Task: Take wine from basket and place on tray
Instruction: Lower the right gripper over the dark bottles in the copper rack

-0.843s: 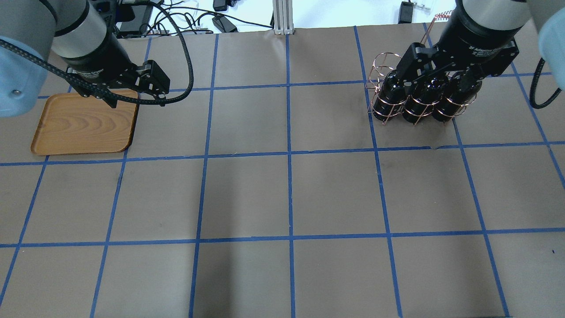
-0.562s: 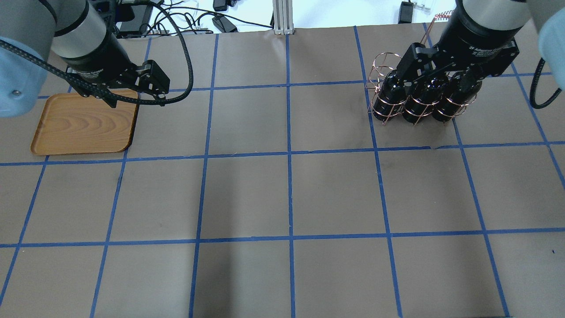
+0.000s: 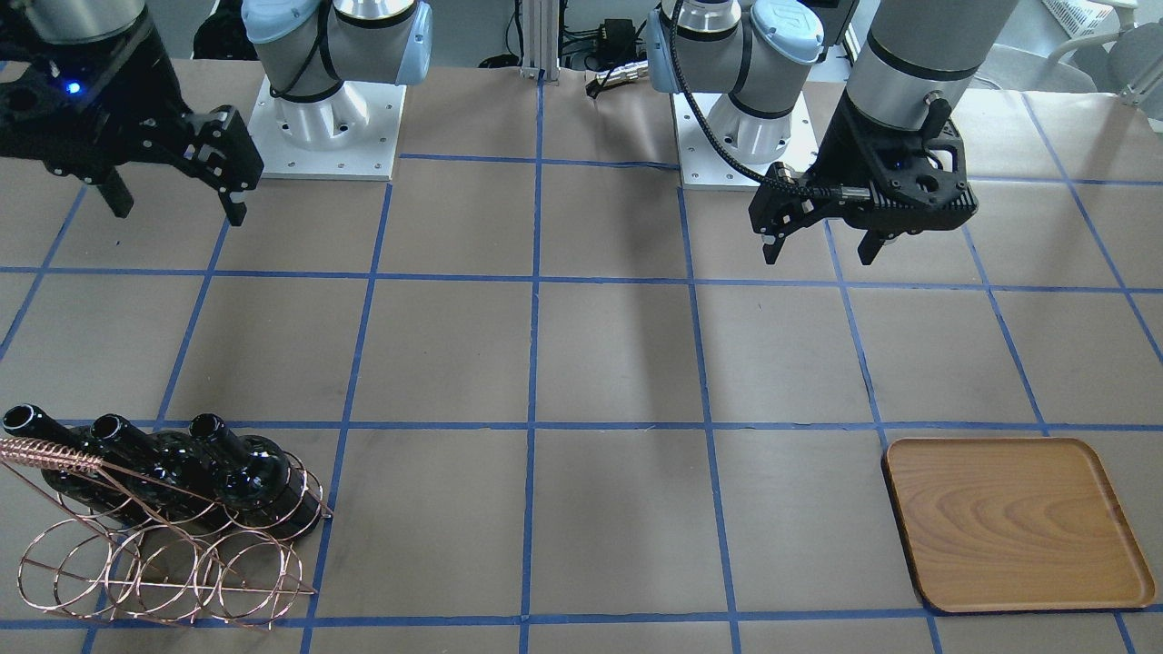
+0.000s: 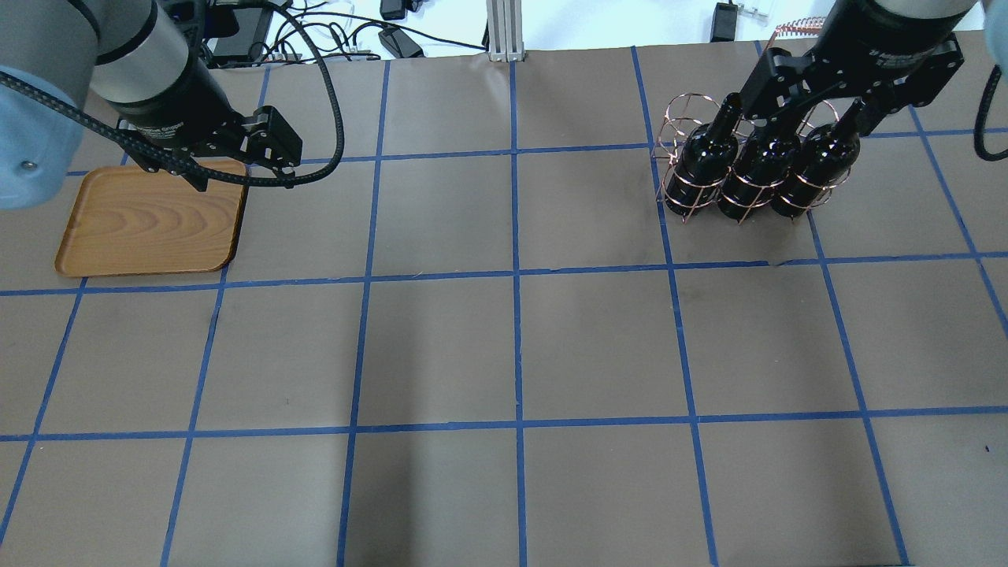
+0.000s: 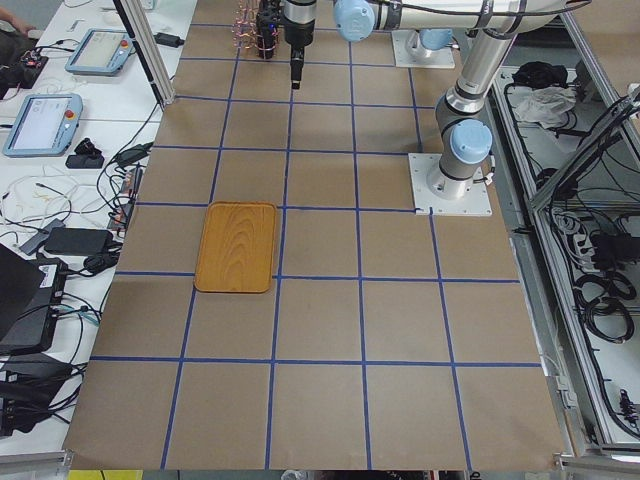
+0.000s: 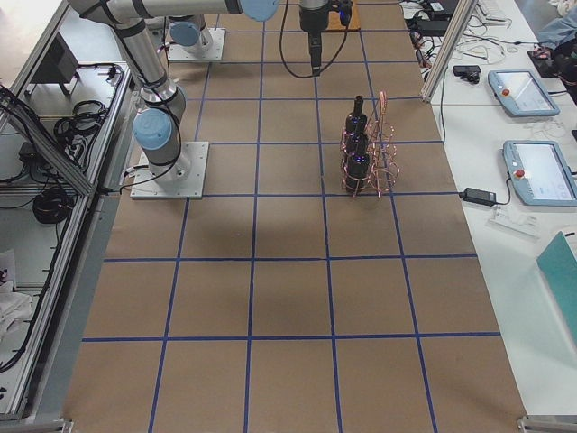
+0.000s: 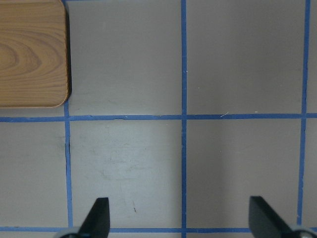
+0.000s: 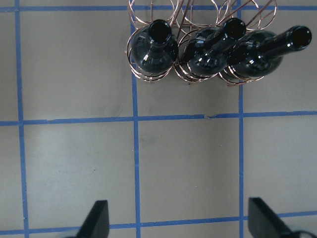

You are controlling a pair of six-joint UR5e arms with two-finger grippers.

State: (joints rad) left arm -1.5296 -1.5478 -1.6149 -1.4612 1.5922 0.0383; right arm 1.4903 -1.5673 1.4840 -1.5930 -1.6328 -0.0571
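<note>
The right gripper [image 8: 181, 220] is held wide open, above and short of the basket [image 3: 164, 572], where three bottles [image 8: 205, 54] are seated. One neck should be centred between the jaws before closing. The left gripper [image 7: 178, 220], also wide, is held near the tray [image 4: 150, 220].

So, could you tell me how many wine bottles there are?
3, side by side in the basket: inner bottle nearest the table's centre, middle bottle, outer bottle. None seems hidden.

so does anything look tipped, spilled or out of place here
Nothing stands out. The three wine bottles stand upright in one row of the basket, its other loops empty, and the tray lies flat and bare. No spill or damage shows.
</note>
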